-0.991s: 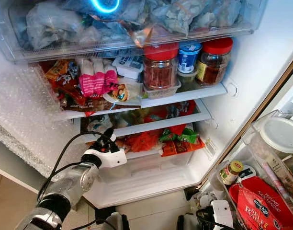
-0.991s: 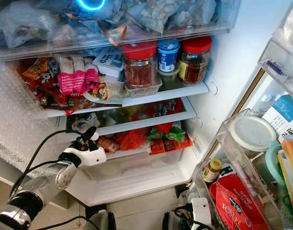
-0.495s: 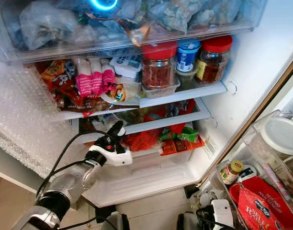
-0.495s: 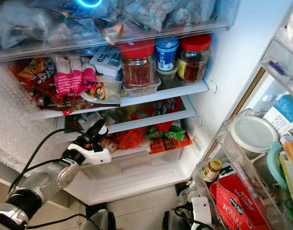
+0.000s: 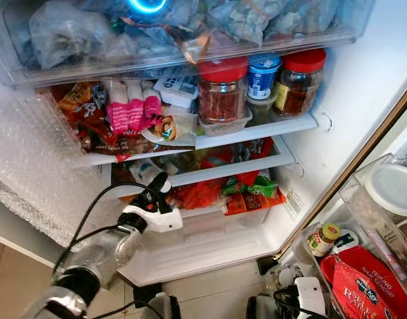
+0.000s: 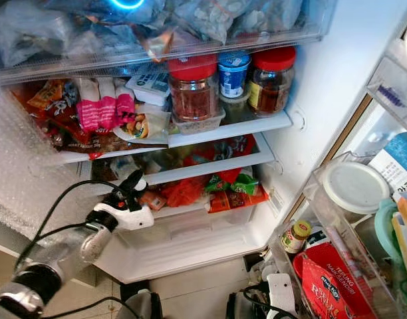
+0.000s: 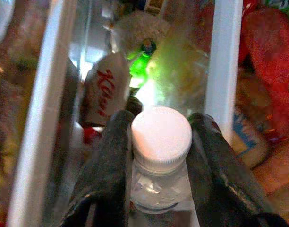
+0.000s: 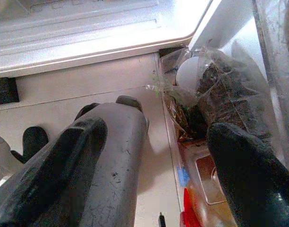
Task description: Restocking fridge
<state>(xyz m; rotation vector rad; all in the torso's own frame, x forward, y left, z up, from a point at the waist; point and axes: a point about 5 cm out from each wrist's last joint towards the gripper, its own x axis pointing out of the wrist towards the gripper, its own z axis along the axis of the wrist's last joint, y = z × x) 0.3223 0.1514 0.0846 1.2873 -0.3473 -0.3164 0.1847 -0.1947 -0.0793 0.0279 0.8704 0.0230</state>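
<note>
The fridge (image 5: 363, 60) stands wide open, crammed full. The left claw (image 5: 155, 189) reaches in at the lower shelf (image 5: 223, 171), toward seven o'clock in the head views, with its silver arm trailing back down to the bottom corner. From its wrist camera you can see what it carries: a small clear bottle (image 7: 159, 184) with a white screw cap (image 7: 161, 133), pinched at the neck between the two black fingers (image 7: 111, 161), one on each side and both touching it. The bottle sits right at the front edge of that shelf, with a white packet with red lettering (image 7: 106, 92) and something green (image 7: 140, 64) just beyond it.

On the shelf above, at about twelve o'clock, stand two red-lidded jars (image 5: 222, 90) with a blue-lidded tub (image 5: 262, 74) between them, and pink packets (image 5: 129, 113) lie over to eleven. Red and green snack bags (image 5: 247, 189) fill the lower shelf at about three o'clock from the claw. Bubble wrap (image 5: 30, 166) hangs along the nine o'clock side.

The right claw (image 8: 158, 156) hangs low by the door bins (image 5: 383, 219), its fingers spread apart over pale floor (image 8: 88, 90), gripping nothing.
</note>
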